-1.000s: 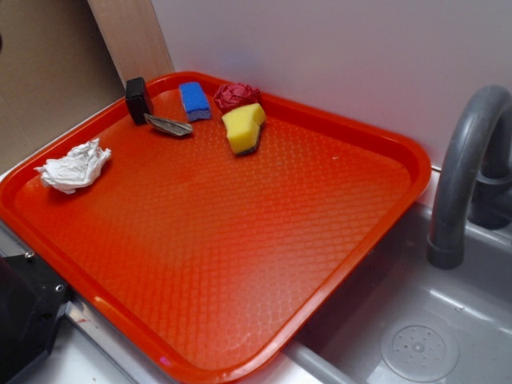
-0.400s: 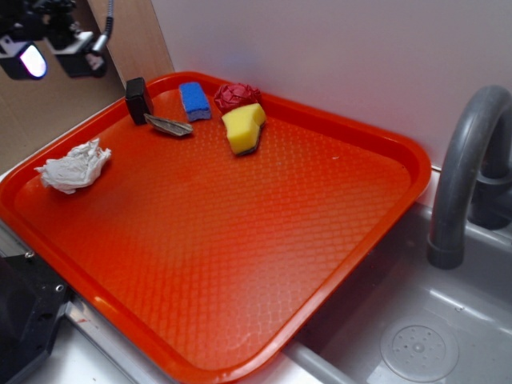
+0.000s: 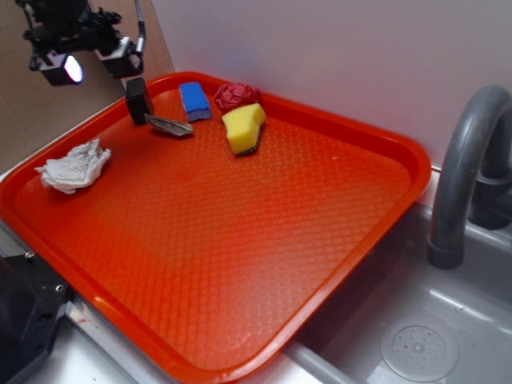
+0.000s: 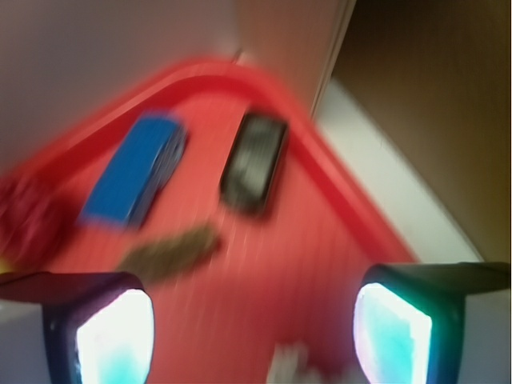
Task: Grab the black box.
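Note:
The black box (image 3: 138,100) stands upright at the far left corner of the orange tray (image 3: 240,240). In the wrist view the black box (image 4: 254,162) lies ahead, near the tray's rim, blurred by motion. My gripper (image 3: 84,60) hangs in the air above and left of the box, over the tray's left edge. In the wrist view my gripper (image 4: 252,336) is open wide and empty, its two fingers (image 4: 116,336) far apart.
A flat grey scrap (image 3: 168,126), a blue sponge (image 3: 194,101), a red crumpled ball (image 3: 236,96) and a yellow sponge (image 3: 243,128) lie near the box. White crumpled paper (image 3: 74,166) lies at the left. A grey faucet (image 3: 464,176) and sink (image 3: 416,336) stand at the right.
My gripper came into view at the top left and moved right, toward the black box. Nothing on the tray has moved.

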`<state>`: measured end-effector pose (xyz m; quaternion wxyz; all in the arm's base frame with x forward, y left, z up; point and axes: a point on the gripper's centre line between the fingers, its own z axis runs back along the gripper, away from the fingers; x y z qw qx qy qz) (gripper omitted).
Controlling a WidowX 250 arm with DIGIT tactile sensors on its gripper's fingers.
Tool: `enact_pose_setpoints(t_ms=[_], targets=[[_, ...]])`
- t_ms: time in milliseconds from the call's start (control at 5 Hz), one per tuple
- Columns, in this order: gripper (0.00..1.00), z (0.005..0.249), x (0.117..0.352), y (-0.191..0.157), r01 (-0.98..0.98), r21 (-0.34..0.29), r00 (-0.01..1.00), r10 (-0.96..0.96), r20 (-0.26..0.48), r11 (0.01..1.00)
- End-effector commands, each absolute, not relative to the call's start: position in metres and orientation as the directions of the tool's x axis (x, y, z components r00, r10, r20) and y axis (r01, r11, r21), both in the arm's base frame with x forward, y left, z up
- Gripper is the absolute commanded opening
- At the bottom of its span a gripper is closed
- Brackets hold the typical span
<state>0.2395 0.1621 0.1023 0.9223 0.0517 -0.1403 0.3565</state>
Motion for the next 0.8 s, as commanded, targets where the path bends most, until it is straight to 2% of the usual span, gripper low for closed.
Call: enact_pose_setpoints(t_ms=[0,200,400,600], targets=[[1.0,0.066,0.249,0.21,-0.679,-0.009,0.709,0.659,0.252,0.734],[0.6,0.057,0.254,0.205,-0.712,-0.077,0.669,0.708,0.227,0.698],[0.0,0.059,0.255,0.198,-0.692,-0.043,0.699,0.684,0.207,0.72],[0.0,0.061,0.254,0.196,-0.7,-0.014,0.697,0.687,0.206,0.714]])
